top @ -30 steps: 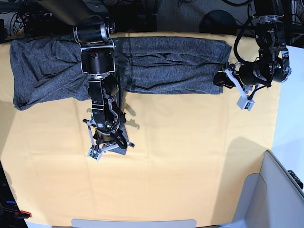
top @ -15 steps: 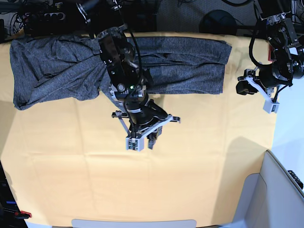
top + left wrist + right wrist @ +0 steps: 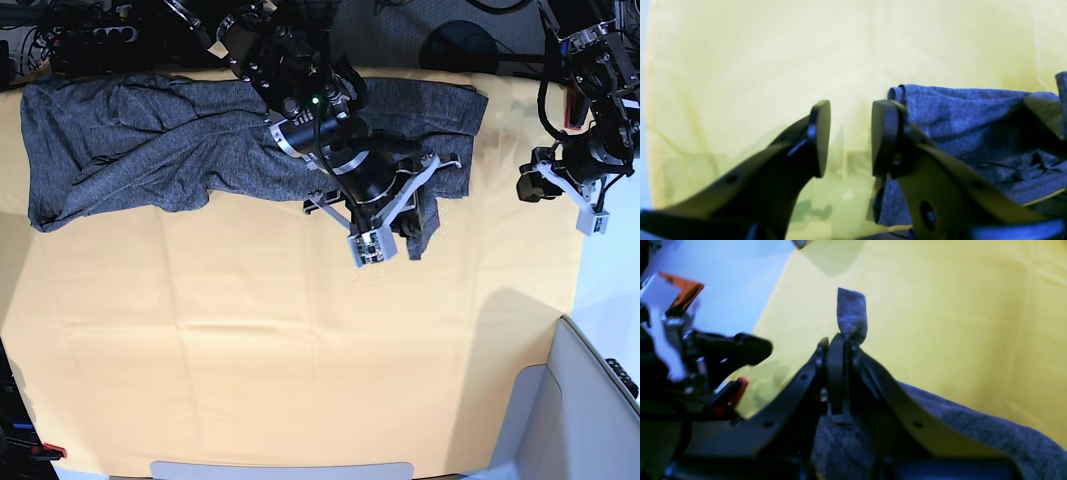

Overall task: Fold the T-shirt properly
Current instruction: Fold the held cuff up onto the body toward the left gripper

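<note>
The right gripper [image 3: 415,232], clamped on a fold of the T-shirt [image 3: 120,140], has dragged it rightward across the far edge, continuing the fold, while the left gripper [image 3: 530,186] hangs open, empty.

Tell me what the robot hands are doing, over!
Right gripper shut, pinching dark-grey knit T-shirt. Left gripper open, empty, beside shirt edge. Yellow tablecloth: nothing blocking.

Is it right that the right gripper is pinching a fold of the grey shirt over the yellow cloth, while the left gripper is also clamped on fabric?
Not quite. The right gripper does pinch the T-shirt over the yellow cloth, but the left gripper holds nothing: the left wrist view shows its jaws apart with only cloth between them, the shirt lying beside it.
</note>
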